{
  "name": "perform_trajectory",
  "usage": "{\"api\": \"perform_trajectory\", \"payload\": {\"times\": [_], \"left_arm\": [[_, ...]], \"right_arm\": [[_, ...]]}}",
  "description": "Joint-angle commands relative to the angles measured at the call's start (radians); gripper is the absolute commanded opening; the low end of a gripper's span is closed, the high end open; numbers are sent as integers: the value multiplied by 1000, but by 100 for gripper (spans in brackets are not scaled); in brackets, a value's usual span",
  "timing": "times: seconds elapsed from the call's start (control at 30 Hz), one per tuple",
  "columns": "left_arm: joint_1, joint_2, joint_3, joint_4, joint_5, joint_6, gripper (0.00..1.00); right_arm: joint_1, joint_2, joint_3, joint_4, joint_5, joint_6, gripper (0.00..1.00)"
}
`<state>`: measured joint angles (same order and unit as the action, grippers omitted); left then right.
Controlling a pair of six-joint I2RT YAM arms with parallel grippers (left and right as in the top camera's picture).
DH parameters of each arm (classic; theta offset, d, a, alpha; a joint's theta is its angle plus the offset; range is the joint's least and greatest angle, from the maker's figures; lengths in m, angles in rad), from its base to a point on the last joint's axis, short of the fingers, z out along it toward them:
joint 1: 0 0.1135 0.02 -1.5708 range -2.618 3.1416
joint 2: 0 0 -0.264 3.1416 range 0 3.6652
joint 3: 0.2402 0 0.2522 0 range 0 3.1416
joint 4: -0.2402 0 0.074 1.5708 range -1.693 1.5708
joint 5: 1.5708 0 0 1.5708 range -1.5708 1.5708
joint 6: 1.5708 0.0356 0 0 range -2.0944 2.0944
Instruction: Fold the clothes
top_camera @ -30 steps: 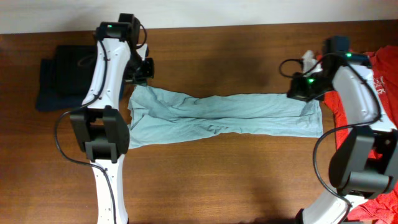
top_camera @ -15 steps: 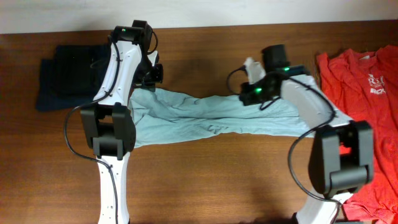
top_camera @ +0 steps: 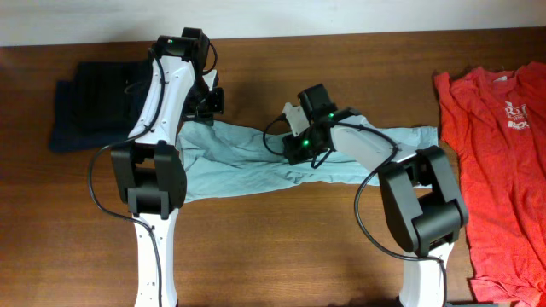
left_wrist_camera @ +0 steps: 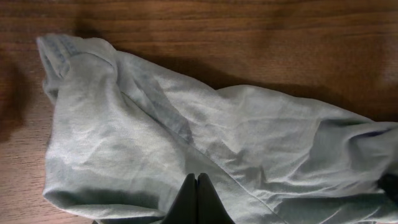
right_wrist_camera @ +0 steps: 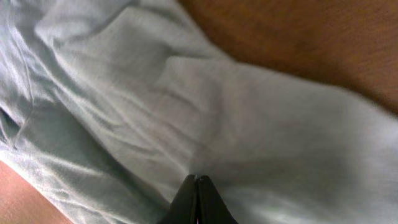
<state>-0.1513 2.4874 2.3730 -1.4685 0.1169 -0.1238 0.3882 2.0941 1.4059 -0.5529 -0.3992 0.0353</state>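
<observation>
- On the wooden table (top_camera: 281, 256), the pale grey-blue T-shirt (top_camera: 243, 153) lay stretched crosswise.
- Left gripper (left_wrist_camera: 197, 179) was shut and empty above its cloth.
- Right gripper (right_wrist_camera: 196, 180) was closed and empty, moving over the shirt near mid-table.

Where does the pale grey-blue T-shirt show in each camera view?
Overhead: pale grey-blue cloth T-shirt stretched sideways across the centre.
Left wrist: shirt fills most of the frame.
Right wrist: shirt fills nearly the whole frame.
Shared landmark: brown wooden table beneath it.
</observation>
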Motion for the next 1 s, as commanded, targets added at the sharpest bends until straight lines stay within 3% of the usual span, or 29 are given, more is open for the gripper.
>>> {"api": "perform_trajectory", "payload": {"times": [0.0, 0.43, 0.73, 0.97], "left_arm": [[3, 4, -3, -2, 11, 5, 0], [3, 4, -3, 3, 11, 5, 1], [3, 4, -3, 2, 11, 5, 1], [3, 3, -2, 2, 11, 5, 0]], "right_arm": [[13, -1, -2, -41, -14, 48, 4], [11, -21, 43, -331, -129, 74, 4], [9, -26, 77, -438, -40, 69, 4], [-100, -46, 200, -530, -4, 47, 4]]}}
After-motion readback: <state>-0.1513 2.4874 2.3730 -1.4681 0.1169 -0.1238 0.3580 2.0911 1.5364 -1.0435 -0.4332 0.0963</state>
